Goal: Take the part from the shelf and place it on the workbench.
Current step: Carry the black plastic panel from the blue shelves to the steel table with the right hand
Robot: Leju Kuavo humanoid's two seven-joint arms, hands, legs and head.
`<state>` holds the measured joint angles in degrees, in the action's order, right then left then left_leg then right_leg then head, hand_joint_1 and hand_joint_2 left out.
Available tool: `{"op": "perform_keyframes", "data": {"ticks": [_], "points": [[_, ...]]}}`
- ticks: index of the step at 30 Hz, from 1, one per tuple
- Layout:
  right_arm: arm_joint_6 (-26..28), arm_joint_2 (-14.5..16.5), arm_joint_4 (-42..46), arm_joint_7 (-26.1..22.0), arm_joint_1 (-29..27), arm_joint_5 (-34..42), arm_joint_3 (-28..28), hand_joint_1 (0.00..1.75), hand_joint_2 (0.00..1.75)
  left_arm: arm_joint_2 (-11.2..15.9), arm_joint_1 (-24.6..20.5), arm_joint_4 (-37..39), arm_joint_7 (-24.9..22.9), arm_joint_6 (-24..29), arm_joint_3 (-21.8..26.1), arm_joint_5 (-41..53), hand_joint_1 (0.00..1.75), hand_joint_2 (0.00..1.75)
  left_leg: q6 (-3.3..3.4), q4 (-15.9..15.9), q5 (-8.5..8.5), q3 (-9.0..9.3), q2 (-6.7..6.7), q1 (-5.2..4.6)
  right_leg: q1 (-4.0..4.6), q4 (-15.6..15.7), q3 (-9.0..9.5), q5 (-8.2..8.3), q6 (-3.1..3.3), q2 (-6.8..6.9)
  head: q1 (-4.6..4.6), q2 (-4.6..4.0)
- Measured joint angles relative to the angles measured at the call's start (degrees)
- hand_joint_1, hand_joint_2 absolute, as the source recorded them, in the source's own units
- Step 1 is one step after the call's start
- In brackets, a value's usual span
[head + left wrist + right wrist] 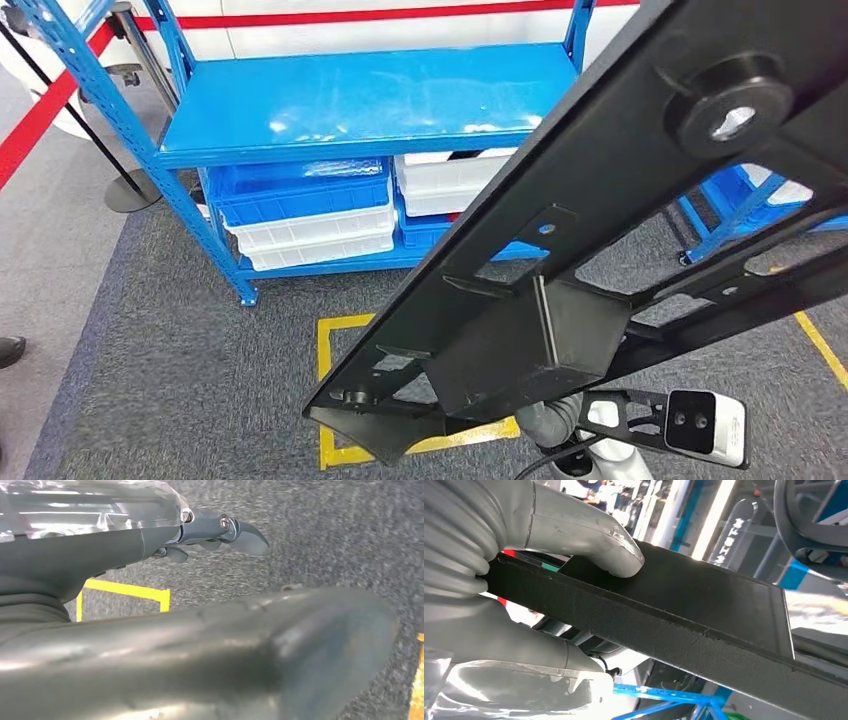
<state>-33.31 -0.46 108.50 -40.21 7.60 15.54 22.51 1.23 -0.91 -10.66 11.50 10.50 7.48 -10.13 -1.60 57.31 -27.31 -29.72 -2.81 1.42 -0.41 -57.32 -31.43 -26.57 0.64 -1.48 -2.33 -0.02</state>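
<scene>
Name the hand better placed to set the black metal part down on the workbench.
Right. The right hand already grips the long black perforated metal part, thumb pressed on it; the left hand hangs over grey carpet, holding nothing.

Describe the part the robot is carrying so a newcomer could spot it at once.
Start at the blue shelf with its stacked blue and white bins on the grey carpet. In front of it, slanting across the head view, is the black metal part, gripped by the right robot hand. Unlike the bins, it is a long flat black frame with cut-outs, a round boss and a boxy bracket.
</scene>
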Motion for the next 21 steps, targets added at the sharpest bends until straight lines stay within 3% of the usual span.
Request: {"op": "perform_keyframes", "data": {"ticks": [2, 4, 5, 8, 9, 10, 11, 13, 15, 16, 18, 20, 21], "points": [[0.4, 0.0, 0.3, 0.0, 0.1, -0.3, 0.2, 1.69, 1.75, 0.0, -0.1, 0.0, 0.0, -0.2, 0.0, 0.0, 0.00, 0.00, 0.60, -0.2, 0.08, -0.12, 0.42, -0.07, 0.02, -0.1, -0.36, 0.40, -0.77, -0.84, 0.01, 0.00], [0.7, 0.0, 0.5, 0.0, 0.2, -0.3, 0.4, 1.69, 1.75, -0.2, -0.2, 0.0, 0.0, -0.4, 0.0, 0.1, 0.00, 0.00, 1.43, -0.6, 0.41, -0.22, 1.52, 0.06, -0.05, -1.2, -1.14, -0.33, -1.39, -0.71, 0.02, 0.00], [0.8, 0.0, 0.6, 0.0, 0.2, -0.4, 0.4, 1.69, 1.75, -0.3, -0.2, 0.0, 0.1, -0.5, 0.0, 0.2, 0.00, 0.00, 1.87, -0.8, 0.62, -0.31, 2.12, 0.12, -0.08, -3.4, -2.23, -1.70, -1.64, -0.27, 0.03, 0.00], [1.0, 0.0, 0.5, 0.0, 0.2, -0.6, 0.5, 1.69, 1.75, -0.5, -0.2, 0.0, 0.2, -0.5, 0.0, 0.4, 0.00, 0.00, 2.49, -0.8, 0.87, -0.82, 3.79, -0.16, -0.32, -14.2, -7.46, -6.89, -2.15, 0.83, 0.04, 0.00], [1.1, 0.0, 0.5, 0.0, 0.1, -0.7, 0.5, 1.69, 1.75, -0.5, -0.2, 0.0, 0.2, -0.5, 0.1, 0.4, 0.00, 0.00, 2.52, -0.7, 0.89, -0.95, 4.34, -0.24, -0.35, -16.2, -8.37, -7.19, -2.23, 0.93, 0.04, 0.00], [1.3, 0.0, 0.4, 0.0, 0.1, -0.9, 0.5, 1.69, 1.75, -0.6, -0.2, 0.0, 0.2, -0.5, 0.1, 0.4, 0.00, 0.00, 2.51, -0.6, 0.89, -1.02, 4.86, -0.29, -0.36, -16.2, -8.27, -6.48, -2.24, 1.09, 0.04, 0.00], [1.5, 0.0, 0.4, 0.0, 0.2, -1.1, 0.5, 1.69, 1.75, -0.7, -0.2, 0.0, 0.2, -0.5, 0.1, 0.4, 0.00, 0.00, 2.48, -0.5, 0.87, -1.02, 5.38, -0.32, -0.35, -13.8, -6.99, -4.82, -2.15, 1.41, 0.04, 0.00], [2.0, -0.1, 0.3, 0.0, 0.5, -1.4, 0.5, 1.69, 1.75, -0.9, -0.3, 0.0, 0.2, -0.5, 0.1, 0.4, 0.00, 0.00, 2.22, -0.4, 0.73, -0.93, 6.26, -0.50, -0.05, -5.9, -2.83, -1.34, -1.65, 3.30, 0.04, 0.00], [2.2, -0.1, 0.3, 0.0, 0.8, -1.5, 0.6, 1.69, 1.75, -1.0, -0.3, 0.0, 0.2, -0.5, 0.1, 0.4, 0.00, 0.00, 1.66, -0.2, 0.61, -0.95, 7.02, -0.78, 0.45, -1.1, -0.58, -0.04, -0.92, 4.82, 0.03, 0.00], [2.3, -0.1, 0.3, 0.0, 0.9, -1.5, 0.6, 1.69, 1.75, -1.0, -0.4, 0.0, 0.2, -0.5, 0.1, 0.4, 0.00, 0.00, 1.34, -0.2, 0.60, -0.96, 7.47, -0.90, 0.68, -0.6, -0.56, -0.15, -0.59, 4.88, 0.03, 0.00], [2.8, -0.1, 0.4, 0.0, 0.9, -2.0, 0.7, 1.69, 1.75, -1.0, -0.5, 0.0, 0.2, -0.5, 0.1, 0.4, 0.00, 0.00, 0.72, 0.0, 0.41, -0.95, 8.09, -0.84, 0.56, -0.4, -0.85, 0.22, 0.10, 3.71, 0.04, 0.00], [3.8, -0.1, 0.4, 0.0, 0.9, -3.1, 0.7, 1.69, 1.75, -1.1, -0.4, 0.0, 0.2, -0.3, 0.1, 0.4, 0.00, 0.00, 0.21, 2.6, -1.63, -1.99, 6.50, -0.65, 0.27, 0.0, -0.95, 0.66, 0.87, 2.71, 0.03, 0.00], [4.6, -0.1, 0.5, 0.0, 0.9, -4.0, 0.7, 1.69, 1.75, -1.1, -0.3, 0.0, 0.3, -0.3, 0.1, 0.5, 0.00, 0.00, 0.05, 5.6, -3.50, -3.31, 5.20, -0.54, 0.19, 0.0, -1.02, 0.82, 1.15, 2.24, 0.03, 0.00]]}}
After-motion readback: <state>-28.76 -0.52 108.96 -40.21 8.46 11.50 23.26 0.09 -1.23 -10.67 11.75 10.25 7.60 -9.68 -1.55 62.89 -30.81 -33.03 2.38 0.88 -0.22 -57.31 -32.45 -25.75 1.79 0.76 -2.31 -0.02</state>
